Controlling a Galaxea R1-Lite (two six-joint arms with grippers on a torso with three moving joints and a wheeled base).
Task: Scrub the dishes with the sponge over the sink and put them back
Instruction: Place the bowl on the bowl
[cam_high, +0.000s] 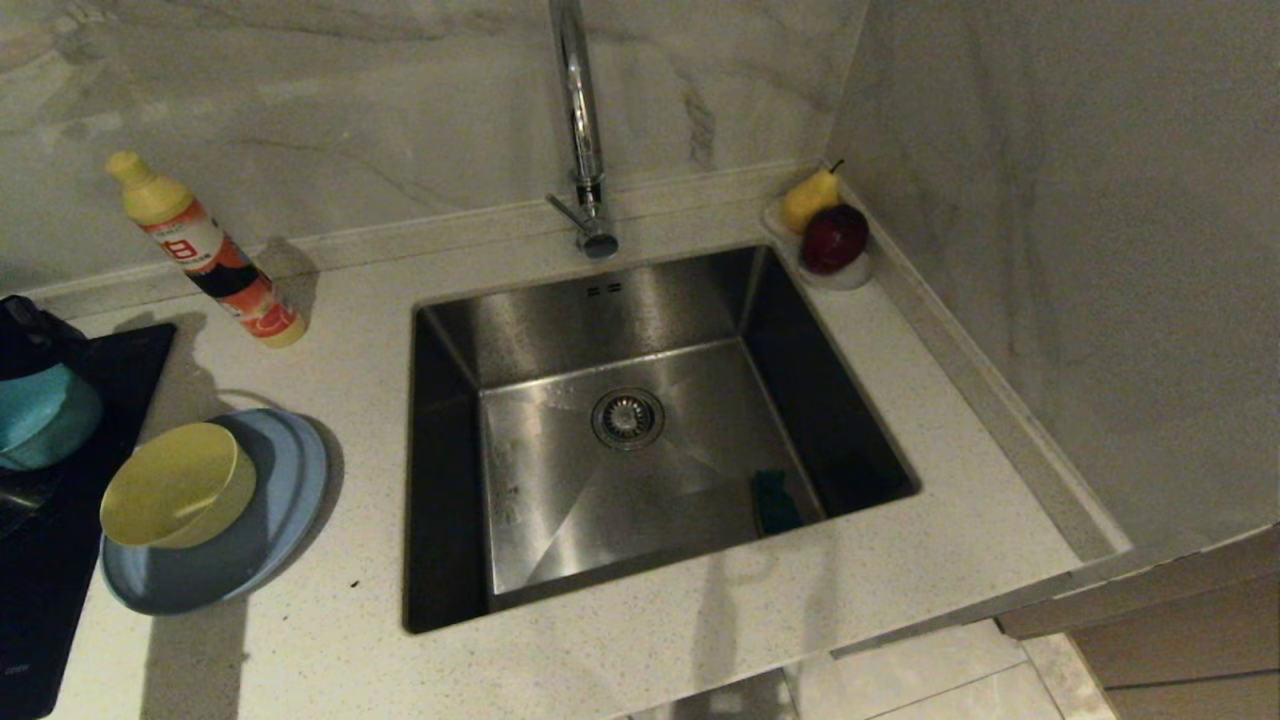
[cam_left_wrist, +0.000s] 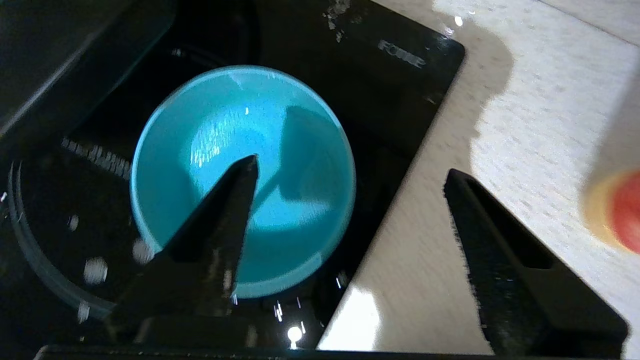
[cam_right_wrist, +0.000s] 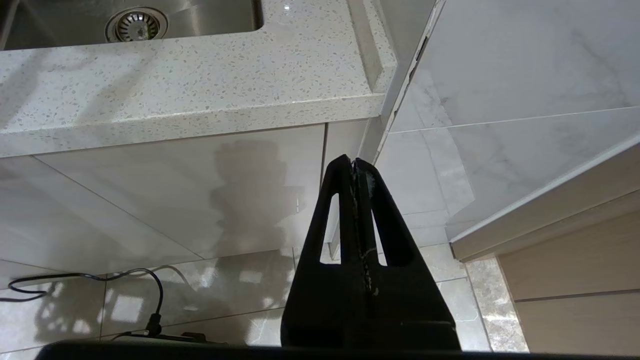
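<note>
Head view: large rectangular brushed steel sink (cam_high: 640, 330) set in the pale speckled bench (cam_high: 900, 400), with a small dark green sponge (cam_high: 775, 500) lying on the basin floor against the right wall. On the bench left of the sink, wide shallow pale blue-grey plate (cam_high: 290, 500) carrying a smaller matte yellow bowl (cam_high: 175, 485), standing upright. Further left, on the black glass cooktop (cam_high: 50, 600), smaller teal-blue bowl (cam_high: 45, 415), half hidden under the dark left arm at the picture edge.

Left wrist view: left claw (cam_left_wrist: 350, 172) spread wide, holding nothing, one finger over the teal-blue bowl (cam_left_wrist: 225, 140), the other over the bench beside the cooktop. Bowl upright, glossy inside. Probably light, stiff plastic and rather slippery; best taken at the rim, one finger inside and one outside the wall. Blurred orange bottle (cam_left_wrist: 617, 210) at the edge.

Right wrist view: right claw (cam_right_wrist: 356, 162) pressed closed and empty, parked in front of the bench, higher than the bench top.
</note>
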